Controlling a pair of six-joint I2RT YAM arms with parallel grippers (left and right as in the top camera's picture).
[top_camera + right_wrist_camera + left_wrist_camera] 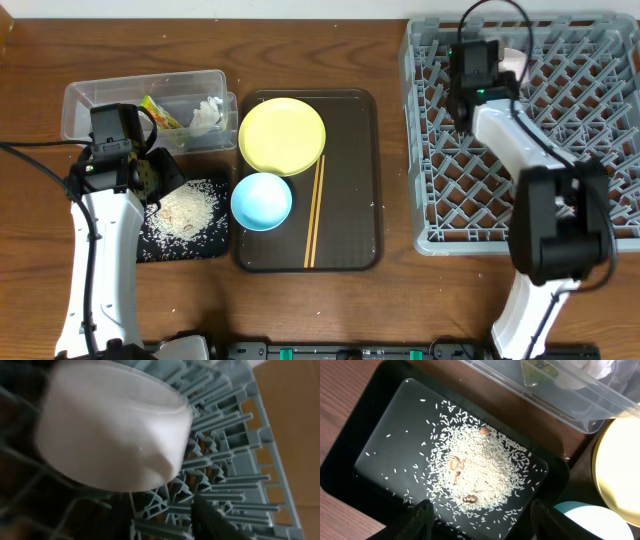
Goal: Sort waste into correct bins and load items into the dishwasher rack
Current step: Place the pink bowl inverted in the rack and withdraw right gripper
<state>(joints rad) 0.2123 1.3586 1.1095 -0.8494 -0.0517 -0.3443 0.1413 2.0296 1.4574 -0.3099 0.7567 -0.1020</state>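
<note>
The white-pink bowl (110,435) lies tilted among the pegs of the big grey rack (580,120). My right claw (160,507) is just next to it, fingers apart and holding nothing. My left claw (482,522) hangs open over the black tray (395,420), where the rice (480,470) lies in a heap. The clear box (100,100) beside that tray holds the wrapper (160,112) and the paper bits (207,115). The yellow plate (282,135), the blue bowl (261,200) and the chopsticks (315,210) sit on the brown tray (350,150). Everything rests on a wooden table (400,300).
</note>
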